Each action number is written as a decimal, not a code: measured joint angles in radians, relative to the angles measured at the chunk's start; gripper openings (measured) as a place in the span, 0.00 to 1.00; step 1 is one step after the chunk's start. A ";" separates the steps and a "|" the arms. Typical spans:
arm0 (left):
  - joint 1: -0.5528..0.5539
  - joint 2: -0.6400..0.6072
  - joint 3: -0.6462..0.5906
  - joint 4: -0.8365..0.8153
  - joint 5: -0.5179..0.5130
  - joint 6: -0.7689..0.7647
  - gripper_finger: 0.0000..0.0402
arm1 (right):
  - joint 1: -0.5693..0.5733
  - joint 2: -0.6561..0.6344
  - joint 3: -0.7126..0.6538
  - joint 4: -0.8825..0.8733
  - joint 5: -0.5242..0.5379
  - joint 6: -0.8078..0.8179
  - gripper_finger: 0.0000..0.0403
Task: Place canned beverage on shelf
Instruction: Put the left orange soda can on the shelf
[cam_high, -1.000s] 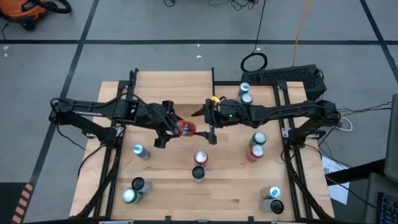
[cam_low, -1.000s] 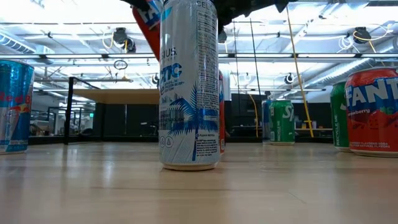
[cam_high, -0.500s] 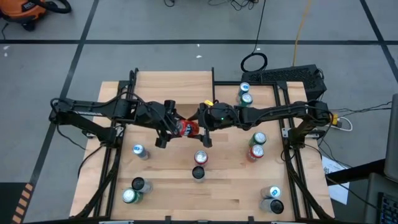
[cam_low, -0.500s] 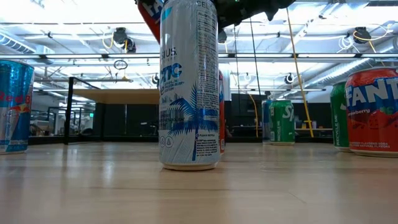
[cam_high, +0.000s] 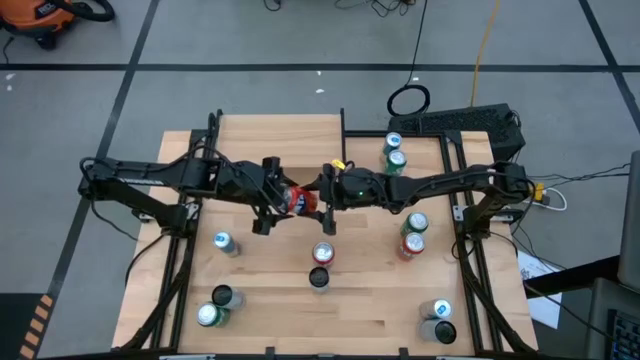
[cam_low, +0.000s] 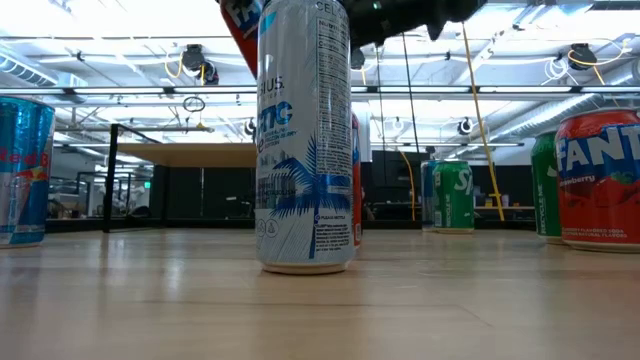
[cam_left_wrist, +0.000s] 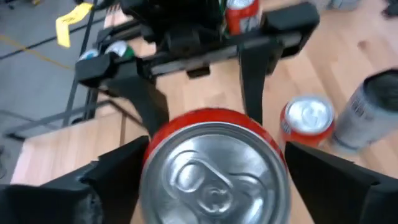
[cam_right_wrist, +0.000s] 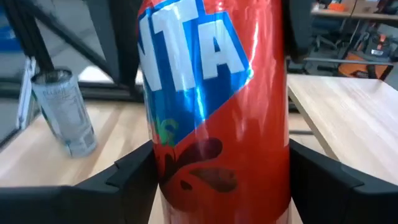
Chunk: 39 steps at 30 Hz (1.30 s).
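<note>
Between the right jaws, pressed on both sides by the dark fingers (cam_right_wrist: 329, 186): the red Fanta can (cam_right_wrist: 211, 106), clamped by its body. Around the same can (cam_left_wrist: 214, 168), at its silver top end, the left jaws, a finger (cam_left_wrist: 106, 180) close on either side; cannot tell whether gripping or only flanking. Hangs clear above the table (cam_high: 270, 320), over its middle, between the two arms reaching in from the left and right edges (cam_high: 298, 202). Shows tilted in the low view, only partly in frame at the upper edge (cam_low: 235, 22).

Below and toward the near edge, standing upright one behind the other: a red can (cam_high: 323, 253) and a tall white can (cam_high: 319, 278), the white one filling the middle of the low view (cam_low: 303, 140). Toward the left edge, alone, a blue can (cam_high: 222, 242). Near the right edge, touching or nearly so, a green can (cam_high: 416, 223) and a red Fanta can (cam_high: 412, 245). At the far right corner, a blue-topped can (cam_high: 393, 142) just beside a green one (cam_high: 397, 158). At the near left corner, two more cans (cam_high: 214, 306); at the near right corner, another two (cam_high: 442, 320).

At the far edge of the table, well apart from the held can: the shelf (cam_high: 280, 128), a light-wood board between black uprights, seen from the side in the low view (cam_low: 200, 155). Nothing on it.
</note>
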 joint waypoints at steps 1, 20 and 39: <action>-0.001 -0.004 0.000 -0.022 -0.017 -0.005 0.96 | -0.005 0.001 -0.022 0.045 0.001 0.012 0.69; 0.062 -0.208 -0.492 0.829 0.015 -0.017 0.97 | -0.010 -0.007 -0.325 0.771 0.018 -0.050 0.70; 0.137 -0.037 -0.579 1.345 0.198 -0.026 0.96 | -0.015 -0.003 -0.328 0.740 0.053 -0.064 0.71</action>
